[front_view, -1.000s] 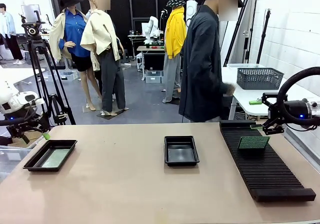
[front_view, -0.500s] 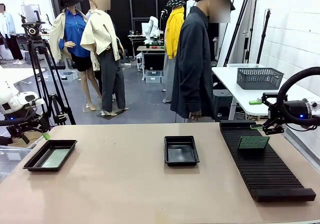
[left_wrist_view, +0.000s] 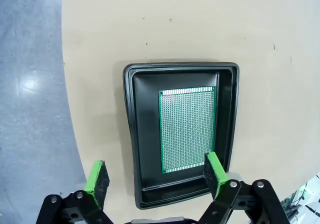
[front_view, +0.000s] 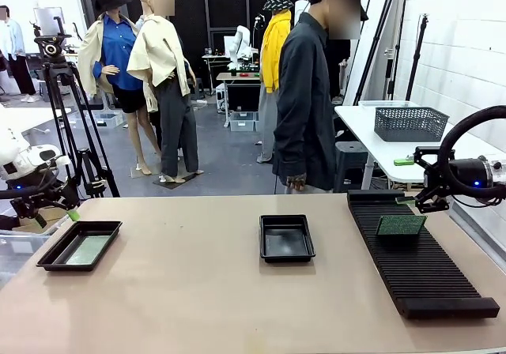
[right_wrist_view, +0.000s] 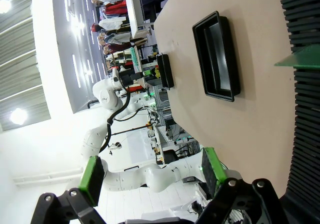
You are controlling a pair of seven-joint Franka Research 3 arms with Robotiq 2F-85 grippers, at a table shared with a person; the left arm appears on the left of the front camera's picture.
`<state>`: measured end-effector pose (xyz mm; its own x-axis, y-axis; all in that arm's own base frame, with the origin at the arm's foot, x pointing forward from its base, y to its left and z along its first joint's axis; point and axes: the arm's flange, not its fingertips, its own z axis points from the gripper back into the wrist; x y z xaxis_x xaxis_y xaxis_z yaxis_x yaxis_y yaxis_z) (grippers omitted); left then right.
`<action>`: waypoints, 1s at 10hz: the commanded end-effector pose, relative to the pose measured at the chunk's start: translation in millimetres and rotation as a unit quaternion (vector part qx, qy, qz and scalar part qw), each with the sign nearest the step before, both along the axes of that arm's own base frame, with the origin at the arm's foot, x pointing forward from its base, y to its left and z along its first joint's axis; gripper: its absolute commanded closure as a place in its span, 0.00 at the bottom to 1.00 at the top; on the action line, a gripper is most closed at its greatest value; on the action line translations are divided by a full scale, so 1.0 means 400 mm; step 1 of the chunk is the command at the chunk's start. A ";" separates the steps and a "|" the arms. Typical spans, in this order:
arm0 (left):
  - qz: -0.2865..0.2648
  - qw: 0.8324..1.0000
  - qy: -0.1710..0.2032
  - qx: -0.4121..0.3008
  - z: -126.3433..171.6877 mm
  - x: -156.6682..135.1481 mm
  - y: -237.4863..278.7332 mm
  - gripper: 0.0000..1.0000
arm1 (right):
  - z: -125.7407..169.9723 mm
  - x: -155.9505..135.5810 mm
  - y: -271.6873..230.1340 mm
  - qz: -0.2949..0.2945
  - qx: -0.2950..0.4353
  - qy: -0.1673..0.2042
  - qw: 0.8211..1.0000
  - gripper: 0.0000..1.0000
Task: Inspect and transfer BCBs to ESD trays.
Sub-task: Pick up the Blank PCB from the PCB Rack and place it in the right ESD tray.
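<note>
Black rack point(front_view: 419, 275) at right carries the rack BCB point(front_view: 401, 225) near its upper end. Lower-left tray point(front_view: 49, 261) holds the trayed BCB point(left_wrist_view: 187, 130) lying flat; centre tray point(front_view: 286, 220) is bare. Left gripper point(left_wrist_view: 156, 174) and right gripper point(right_wrist_view: 152, 173) both spread wide, holding nothing. Likely next: the right one pinches the rack BCB by its edges and carries it to the centre tray.

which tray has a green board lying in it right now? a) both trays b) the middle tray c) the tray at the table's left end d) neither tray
c: a BCB lies flat on the floor of the left ESD tray, while the middle tray has a bare floor.
</note>
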<state>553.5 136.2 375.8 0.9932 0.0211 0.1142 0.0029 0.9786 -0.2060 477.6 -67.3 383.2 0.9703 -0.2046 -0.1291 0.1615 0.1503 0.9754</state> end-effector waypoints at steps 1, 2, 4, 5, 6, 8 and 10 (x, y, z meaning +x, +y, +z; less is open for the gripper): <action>-0.001 1.000 0.000 0.000 0.000 0.000 0.001 0.00 | 0.000 -0.006 0.007 -0.005 -0.005 0.003 1.000 0.00; -0.001 1.000 0.000 0.000 0.000 0.000 0.001 0.00 | 0.000 -0.006 0.007 -0.005 -0.005 0.003 1.000 0.00; -0.001 1.000 0.000 0.000 0.000 0.000 0.001 0.00 | 0.000 -0.006 0.007 -0.005 -0.005 0.003 1.000 0.00; -0.001 1.000 0.000 0.000 0.000 0.000 0.001 0.00 | 0.000 -0.006 0.007 -0.005 -0.005 0.003 1.000 0.00; 0.000 1.000 0.000 0.000 0.000 0.000 0.000 0.00 | 0.000 -0.006 0.007 -0.005 -0.005 0.003 1.000 0.00; 0.029 0.994 -0.018 -0.099 0.034 -0.022 0.045 0.00 | 0.000 -0.006 0.007 -0.005 -0.005 0.003 1.000 0.00; 0.069 0.975 -0.031 -0.209 0.051 -0.038 0.092 0.00 | 0.000 -0.006 0.007 -0.005 -0.005 0.003 1.000 0.00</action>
<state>541.1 157.6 392.8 0.9757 0.1808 0.1235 -0.0997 0.8690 -0.4847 477.6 -67.3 383.2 0.9703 -0.2045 -0.1291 0.1615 0.1503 0.9754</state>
